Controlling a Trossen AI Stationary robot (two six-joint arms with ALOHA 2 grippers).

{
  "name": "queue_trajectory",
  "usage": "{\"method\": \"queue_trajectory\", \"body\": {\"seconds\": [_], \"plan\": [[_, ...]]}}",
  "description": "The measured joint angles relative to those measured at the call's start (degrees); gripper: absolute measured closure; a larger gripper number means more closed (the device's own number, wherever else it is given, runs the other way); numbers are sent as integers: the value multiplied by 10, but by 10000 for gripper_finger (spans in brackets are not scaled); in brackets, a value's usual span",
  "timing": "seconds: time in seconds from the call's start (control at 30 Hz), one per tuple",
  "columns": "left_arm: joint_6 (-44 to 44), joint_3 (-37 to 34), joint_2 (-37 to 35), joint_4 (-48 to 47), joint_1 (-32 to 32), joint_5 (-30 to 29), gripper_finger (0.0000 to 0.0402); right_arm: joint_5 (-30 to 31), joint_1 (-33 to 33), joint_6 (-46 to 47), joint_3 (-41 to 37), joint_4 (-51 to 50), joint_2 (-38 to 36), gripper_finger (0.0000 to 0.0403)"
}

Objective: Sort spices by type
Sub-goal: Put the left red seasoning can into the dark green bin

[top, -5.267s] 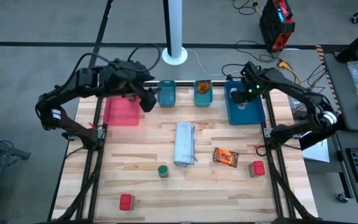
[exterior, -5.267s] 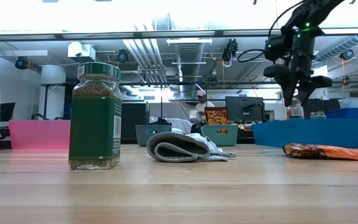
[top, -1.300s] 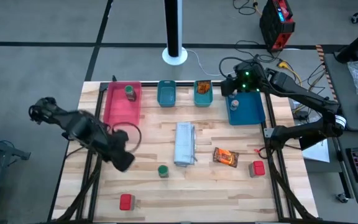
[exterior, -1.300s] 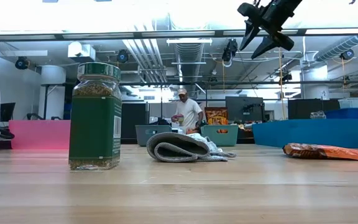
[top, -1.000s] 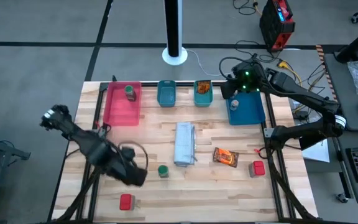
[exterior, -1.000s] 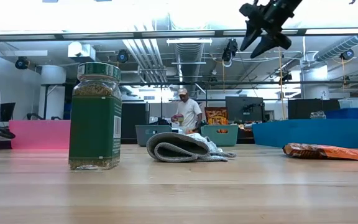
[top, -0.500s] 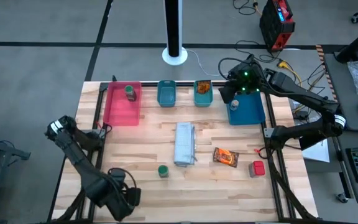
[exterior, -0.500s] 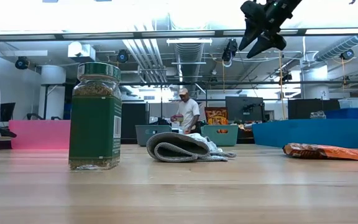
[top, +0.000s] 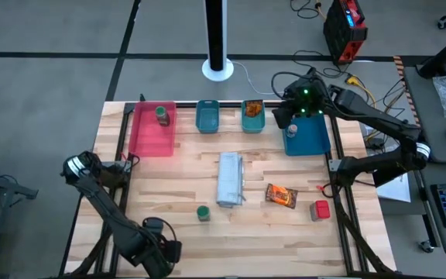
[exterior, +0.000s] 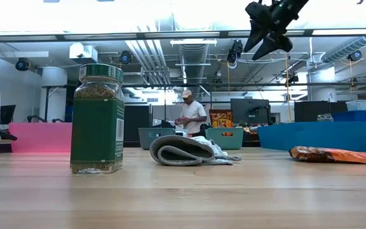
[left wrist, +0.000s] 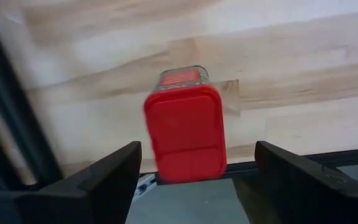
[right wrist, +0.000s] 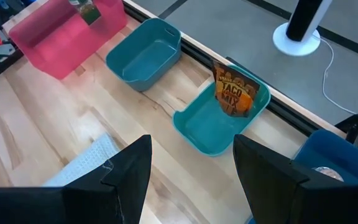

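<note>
Red box (left wrist: 185, 130) at table's near-left corner, close to edge rail, well apart from folded cloth (top: 230, 179). Left gripper (left wrist: 194, 171) poised over it, jaws spread wide, box between fingers, not yet gripped. Risk: box sits near edge; off-centre closing could nudge it off table. Right gripper (right wrist: 191, 165) waits high beside blue tray (top: 313, 137), jaws parted, empty.

wood table (top: 184, 178), pink tray (top: 152, 133), two teal trays (top: 207, 116), blue tray (top: 307, 136), folded cloth (top: 230, 179), green-lidded jar (top: 203, 212), orange packet (top: 281, 195), red boxes (top: 320, 210)
</note>
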Motion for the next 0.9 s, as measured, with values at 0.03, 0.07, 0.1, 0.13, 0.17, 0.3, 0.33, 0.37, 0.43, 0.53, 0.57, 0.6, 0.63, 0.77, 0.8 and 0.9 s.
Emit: {"method": "queue_trajectory", "body": {"seconds": [0.03,0.07,0.1,0.13,0.17,0.3,0.33,0.37,0.43,0.53,0.57,0.6,0.63,0.77,0.8,0.9], "plan": [[-1,-15,-2,21,0,0,104,0,0,0,0,0,2,188],[-1,-30,-4,38,0,0,104,0,0,1,0,0,4,188],[-1,-43,-6,49,0,1,104,0,0,1,0,0,6,188],[-1,-53,-7,51,0,2,104,-1,0,1,0,-1,7,188],[-2,-60,-8,50,0,2,104,-2,0,1,0,-3,8,188],[-2,-81,-9,58,0,1,104,-24,0,17,0,-5,11,188],[-2,-86,-10,68,0,1,104,-26,0,21,0,-5,11,188],[-2,-90,-10,80,0,1,104,-27,0,24,0,-5,11,188],[-2,-98,-10,101,0,0,104,-28,0,27,0,-5,11,188],[-2,-118,-10,126,0,-2,104,-27,0,28,0,-4,11,188],[-1,-126,-10,132,0,-2,105,-26,0,27,0,-4,11,188],[2,-133,-10,140,0,-3,107,-26,0,25,0,-5,11,188],[7,-138,-10,147,0,-3,110,-26,0,23,0,-5,11,188],[13,-147,-10,169,0,-3,141,-26,0,20,0,-4,11,188],[13,-146,-10,171,0,-2,155,-26,0,21,0,-5,11,188],[13,-135,-10,170,0,0,205,-26,0,19,0,-4,11,188]]}}
